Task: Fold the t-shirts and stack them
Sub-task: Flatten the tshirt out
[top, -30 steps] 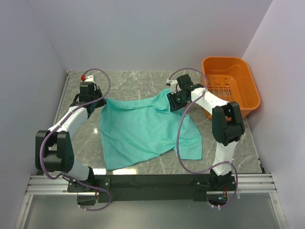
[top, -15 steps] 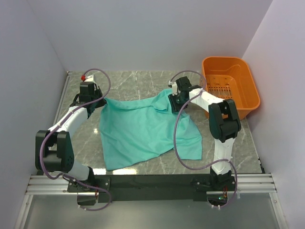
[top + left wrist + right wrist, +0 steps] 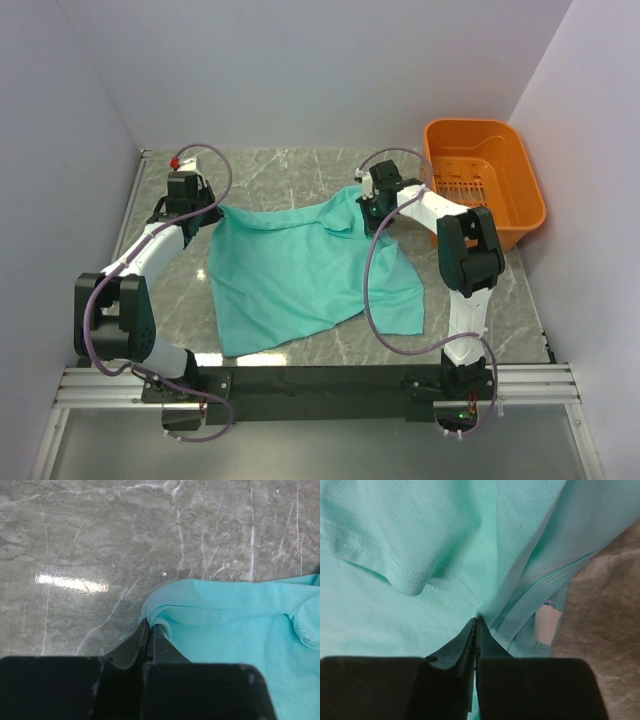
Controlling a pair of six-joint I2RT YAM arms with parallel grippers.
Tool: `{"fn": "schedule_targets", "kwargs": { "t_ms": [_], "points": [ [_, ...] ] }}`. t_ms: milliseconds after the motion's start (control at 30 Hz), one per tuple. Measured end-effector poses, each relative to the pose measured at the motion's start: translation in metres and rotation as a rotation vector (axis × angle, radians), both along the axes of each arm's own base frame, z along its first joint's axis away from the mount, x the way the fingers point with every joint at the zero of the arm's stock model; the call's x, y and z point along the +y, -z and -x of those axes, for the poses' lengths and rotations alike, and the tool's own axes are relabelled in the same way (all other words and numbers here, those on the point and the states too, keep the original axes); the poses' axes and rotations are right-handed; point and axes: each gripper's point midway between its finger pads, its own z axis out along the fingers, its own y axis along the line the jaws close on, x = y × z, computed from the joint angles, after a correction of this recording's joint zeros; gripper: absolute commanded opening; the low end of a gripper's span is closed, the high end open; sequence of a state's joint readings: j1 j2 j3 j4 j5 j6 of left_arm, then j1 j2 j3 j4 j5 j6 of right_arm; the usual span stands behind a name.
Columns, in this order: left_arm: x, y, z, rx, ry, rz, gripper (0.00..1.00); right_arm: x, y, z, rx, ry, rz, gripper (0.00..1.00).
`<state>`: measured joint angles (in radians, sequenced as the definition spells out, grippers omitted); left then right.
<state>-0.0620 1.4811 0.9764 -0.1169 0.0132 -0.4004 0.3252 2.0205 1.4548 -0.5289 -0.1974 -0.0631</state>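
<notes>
One teal t-shirt (image 3: 300, 270) lies spread and rumpled on the marble table. My left gripper (image 3: 205, 212) is shut on the shirt's far-left corner; in the left wrist view the closed jaws pinch a fold of teal cloth (image 3: 210, 625) at the tips (image 3: 148, 625). My right gripper (image 3: 368, 215) is shut on the shirt's far-right part near the collar; in the right wrist view its tips (image 3: 476, 621) pinch bunched cloth (image 3: 420, 540), with the white neck label (image 3: 547, 625) just to the right.
An orange plastic basket (image 3: 484, 178) stands at the far right, close to my right arm. Grey walls close in the table on the left, back and right. The black rail with both arm bases (image 3: 320, 385) runs along the near edge.
My right gripper has lowered slightly and closed on the shirt's far-right part. The left arm has not moved.
</notes>
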Motion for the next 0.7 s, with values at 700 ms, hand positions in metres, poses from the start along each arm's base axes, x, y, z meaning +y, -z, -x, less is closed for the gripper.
{"fn": "schedule_targets", "kwargs": {
  "t_ms": [700],
  "points": [
    [0.013, -0.045, 0.001, -0.128, -0.029, -0.024, 0.01, 0.007, -0.177, -0.021, -0.391, -0.053, -0.291, 0.0]
  ]
}}
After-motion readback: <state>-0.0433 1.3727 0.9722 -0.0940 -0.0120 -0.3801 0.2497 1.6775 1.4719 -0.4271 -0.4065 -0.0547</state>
